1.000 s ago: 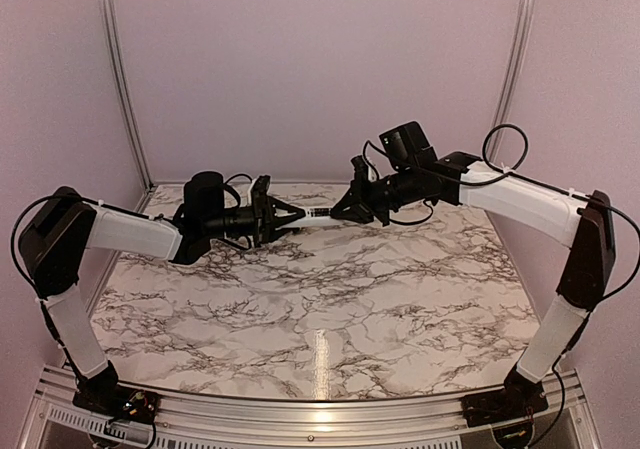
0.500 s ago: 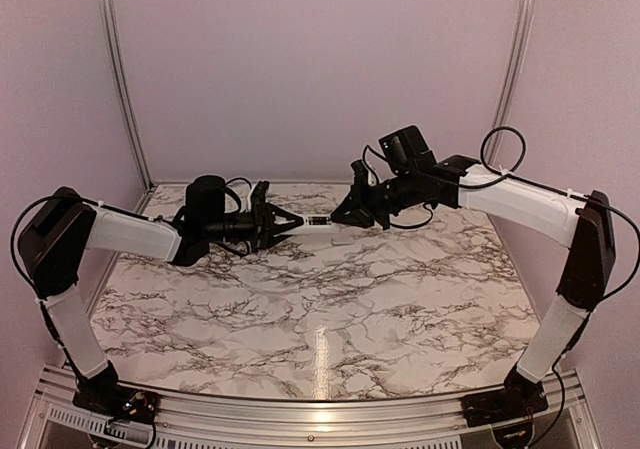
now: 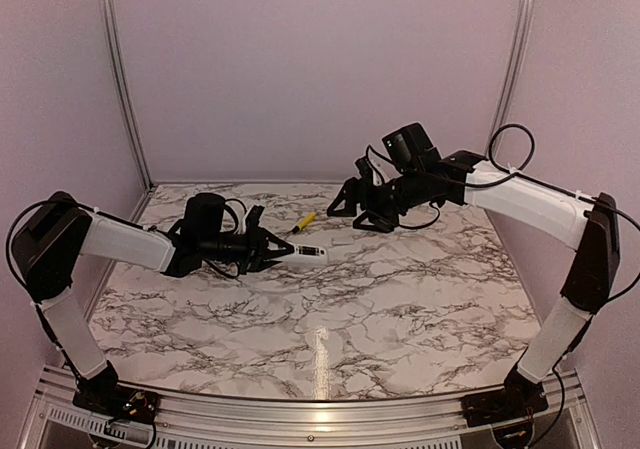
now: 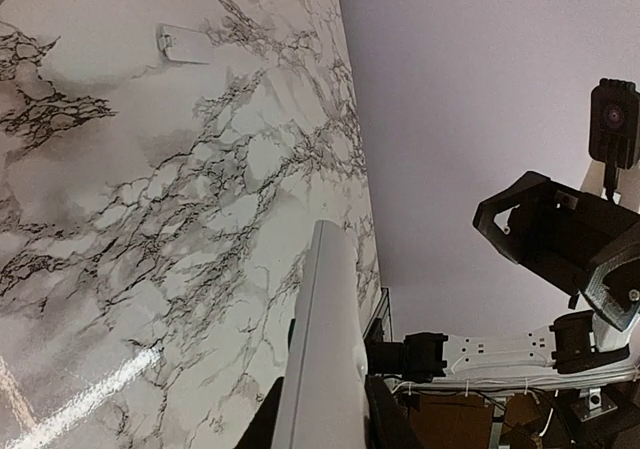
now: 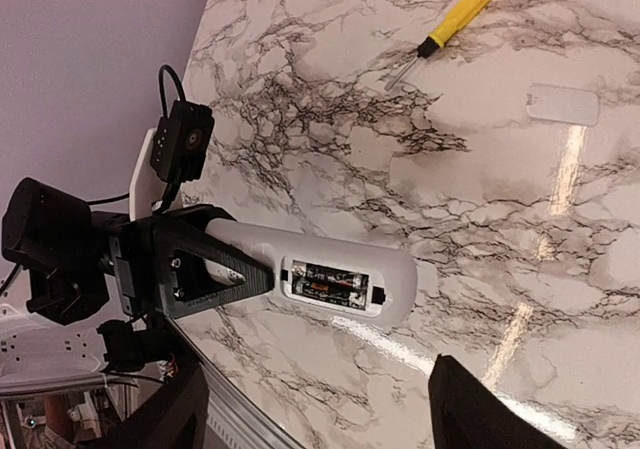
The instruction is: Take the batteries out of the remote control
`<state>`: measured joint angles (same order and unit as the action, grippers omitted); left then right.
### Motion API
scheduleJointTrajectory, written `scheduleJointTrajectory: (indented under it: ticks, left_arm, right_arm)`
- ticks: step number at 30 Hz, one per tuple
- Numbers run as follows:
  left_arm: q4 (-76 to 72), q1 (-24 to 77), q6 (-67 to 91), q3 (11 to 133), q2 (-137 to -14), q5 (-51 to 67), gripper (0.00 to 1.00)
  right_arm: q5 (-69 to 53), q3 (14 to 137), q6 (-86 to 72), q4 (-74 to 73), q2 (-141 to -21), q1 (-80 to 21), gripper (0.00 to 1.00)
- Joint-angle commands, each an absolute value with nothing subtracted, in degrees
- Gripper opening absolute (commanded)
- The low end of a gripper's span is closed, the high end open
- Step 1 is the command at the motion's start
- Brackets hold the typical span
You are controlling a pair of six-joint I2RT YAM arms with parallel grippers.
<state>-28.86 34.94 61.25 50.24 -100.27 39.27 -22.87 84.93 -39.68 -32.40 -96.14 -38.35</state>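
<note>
Extraction step: left pincer [image 3: 275, 252] clamps the slim white plastic remote control [image 5: 395, 269] over the marble worktop [image 3: 400, 299], with the dark cylindrical batteries [image 5: 325, 283] inside. Right pincer [image 3: 348, 207], released at its 1 o'clock, likely needs to pry them out.

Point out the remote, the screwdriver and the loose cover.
remote [image 5: 340, 251], right wrist view, white casing beside the open bay
screwdriver [image 5: 458, 16], right wrist view, yellow handle
cover [image 5: 563, 104], right wrist view, flat middle
</note>
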Motion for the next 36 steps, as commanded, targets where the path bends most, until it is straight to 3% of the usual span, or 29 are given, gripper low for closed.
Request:
scheduleJointTrajectory:
  ticks: [1, 7, 20, 36]
  left_arm:
    - [-27.3, 35.1, 59.3, 46.7, -97.3, 38.1, 0.0]
    - [-31.2, 35.8, 61.3, 40.1, -95.7, 36.3, 0.0]
    - [-35.1, 37.8, 61.1, 31.5, -96.1, 33.7, 0.0]
    - [-28.5, 38.0, 55.4, 34.6, -102.1, 34.3, 0.0]
  right_arm:
    - [-18.4, 89.1, -35.3, -37.9, -94.7, -38.4, 0.84]
    - [-16.1, 90.0, -32.8, -39.6, -94.4, -38.4, 0.98]
    - [-16.8, 89.8, -31.4, -39.2, -94.4, -38.3, 0.98]
    - [-15.2, 86.4, -31.3, -38.7, -92.1, -38.3, 0.98]
